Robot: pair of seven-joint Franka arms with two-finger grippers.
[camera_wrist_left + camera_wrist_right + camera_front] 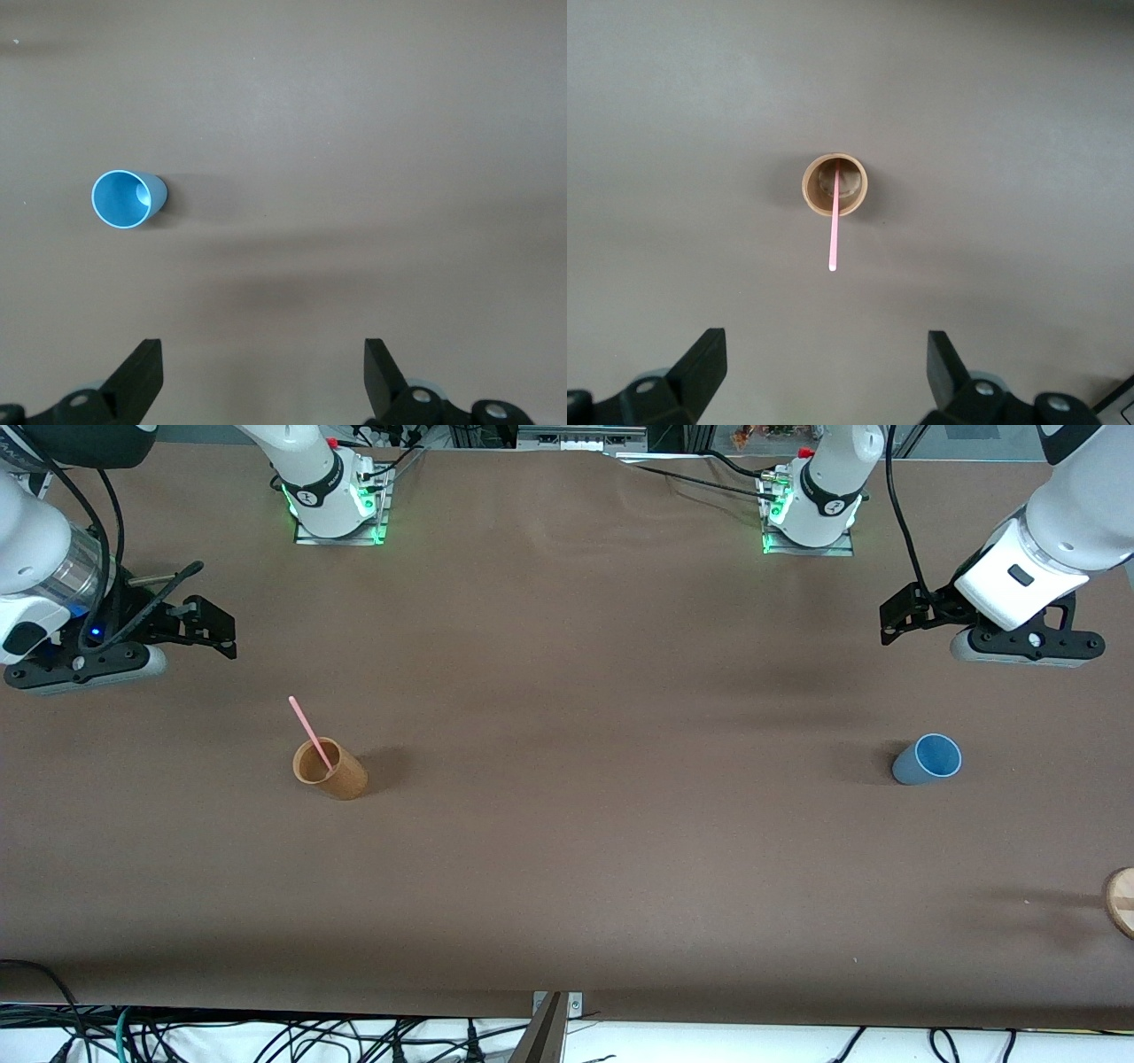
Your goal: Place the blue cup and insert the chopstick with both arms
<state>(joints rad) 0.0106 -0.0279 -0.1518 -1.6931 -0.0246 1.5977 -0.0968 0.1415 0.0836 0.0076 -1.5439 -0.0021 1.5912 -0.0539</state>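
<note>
The blue cup (928, 760) stands upright on the brown table toward the left arm's end; it also shows in the left wrist view (127, 198). My left gripper (904, 615) (263, 372) is open and empty, up over bare table, apart from the cup. The pink chopstick (311, 732) (834, 239) leans inside a tan cup (330, 769) (834, 185) toward the right arm's end, its upper half sticking out. My right gripper (208, 627) (826, 367) is open and empty, up over bare table, apart from the tan cup.
A round wooden object (1121, 902) shows partly at the table's edge at the left arm's end, nearer to the front camera than the blue cup. The arm bases (337, 500) (811, 509) stand at the table's back edge. Cables lie below the front edge.
</note>
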